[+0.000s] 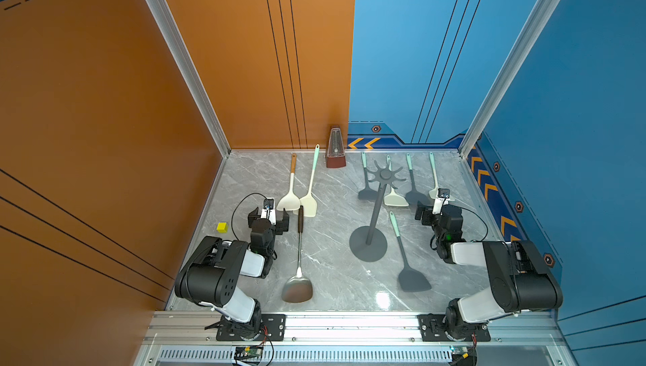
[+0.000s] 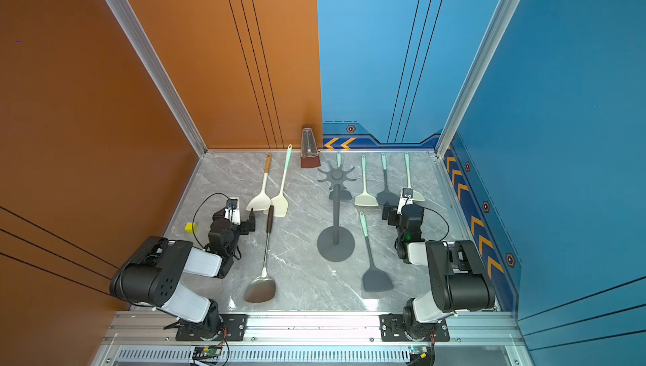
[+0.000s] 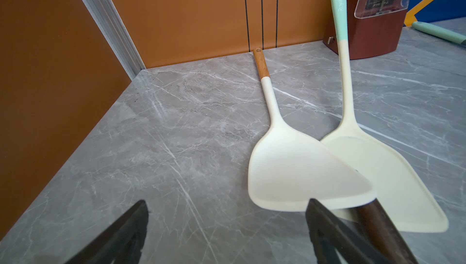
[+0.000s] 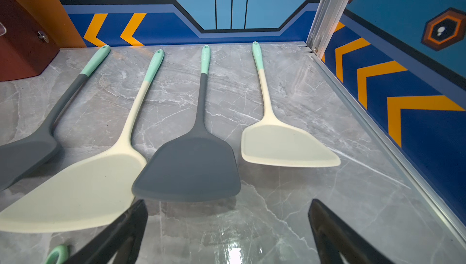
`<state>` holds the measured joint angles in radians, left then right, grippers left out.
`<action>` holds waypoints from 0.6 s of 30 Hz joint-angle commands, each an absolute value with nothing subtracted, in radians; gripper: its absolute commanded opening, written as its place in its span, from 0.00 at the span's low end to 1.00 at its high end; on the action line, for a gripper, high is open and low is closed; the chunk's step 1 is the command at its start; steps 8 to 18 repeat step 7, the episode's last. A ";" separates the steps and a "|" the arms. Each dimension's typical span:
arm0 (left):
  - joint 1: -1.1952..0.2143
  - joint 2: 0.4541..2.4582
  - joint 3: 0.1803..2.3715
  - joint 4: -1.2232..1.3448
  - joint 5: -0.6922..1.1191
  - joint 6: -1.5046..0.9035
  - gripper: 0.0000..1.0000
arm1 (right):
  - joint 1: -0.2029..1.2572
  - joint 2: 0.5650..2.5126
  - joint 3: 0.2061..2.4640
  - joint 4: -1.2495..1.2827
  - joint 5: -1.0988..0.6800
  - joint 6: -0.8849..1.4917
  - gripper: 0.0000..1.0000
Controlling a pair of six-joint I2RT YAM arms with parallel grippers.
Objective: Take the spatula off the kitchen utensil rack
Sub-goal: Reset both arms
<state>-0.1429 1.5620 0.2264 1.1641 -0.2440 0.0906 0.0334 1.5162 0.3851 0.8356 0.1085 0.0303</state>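
Where the grey marble tabletop (image 1: 332, 259) meets an orange wall (image 1: 244, 49) and blue walls (image 1: 402, 49), we list: one utensil rack (image 1: 377, 212), upright, mid-tabletop; spatulas (image 1: 407, 259) lying flat around it; a metronome (image 1: 335, 149) against the back wall; a yellow block (image 1: 222, 227) near the left arm; left jaws, right jaws: spread, holding nothing.

Rack (image 1: 377, 211) amid spatulas (image 1: 414, 278) on table (image 1: 332, 259)
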 commanded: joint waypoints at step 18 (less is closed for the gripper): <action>-0.135 1.558 0.227 1.192 -0.215 0.109 0.98 | 0.028 1.518 0.399 0.804 0.115 0.051 1.00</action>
